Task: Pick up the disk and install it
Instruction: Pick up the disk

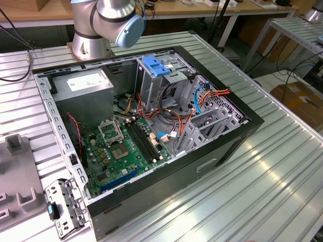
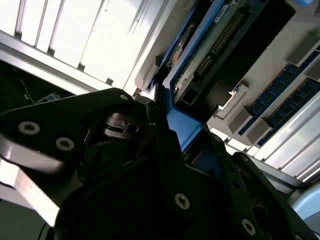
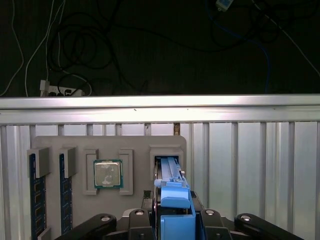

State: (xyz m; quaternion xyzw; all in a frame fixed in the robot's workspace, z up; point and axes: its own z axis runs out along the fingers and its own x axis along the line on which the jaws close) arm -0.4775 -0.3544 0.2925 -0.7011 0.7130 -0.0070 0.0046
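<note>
The disk (image 3: pixel 170 172) stands on edge in a grey holder's (image 3: pixel 130 145) slot, between the jaws.
The gripper (image 3: pixel 175 220) clamps narrowly on its blue bracket. The second wrist view shows a green circuit board with pin rows (far end cut off), and the gripper hides the near edge.

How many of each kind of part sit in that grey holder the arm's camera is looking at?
2 memory sticks
1 processor chip
1 disk
Total: 4
</note>
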